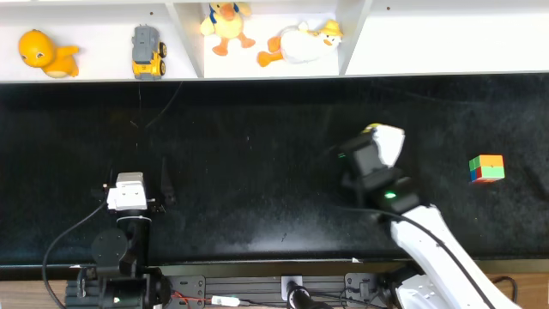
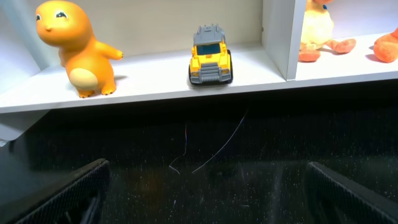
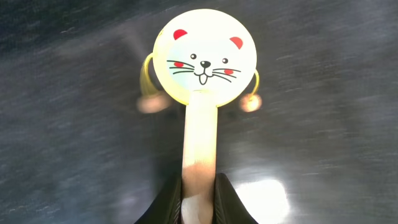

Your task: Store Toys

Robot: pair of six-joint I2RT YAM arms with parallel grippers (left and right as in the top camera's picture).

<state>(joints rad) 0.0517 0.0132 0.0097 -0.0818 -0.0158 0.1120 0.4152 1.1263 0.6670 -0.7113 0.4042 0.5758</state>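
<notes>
**Rattle drum [image 3: 204,59] clamped in right gripper [image 3: 199,196], left gripper wide**

My right gripper is closed narrow on the lower end of the rattle drum's pale handle, 1 finger on each side of it. The round head with the cat face points away from the wrist, and 2 small beads hang on yellow cords at either side of it. In the top view I see the rattle drum over the black mat [image 1: 257,172], right of the middle, well short of the shelf [image 1: 274,75] and well apart from the colour cube [image 1: 486,168], which sits on the mat near the right edge. I cannot tell whether the drum touches the mat.

My left gripper [image 2: 208,186] holds nothing: its 2 fingers stand far apart, well above the mat, and it faces the shelf's left compartment. There an orange figure [image 2: 74,50] stands upright with a toy truck [image 2: 210,56] beside it, nose toward me. Past the white divider [image 2: 277,37], the middle compartment holds a yellow duck plush [image 1: 226,24] and, just beside it, a white duck plush [image 1: 300,43] lying on its side.
</notes>
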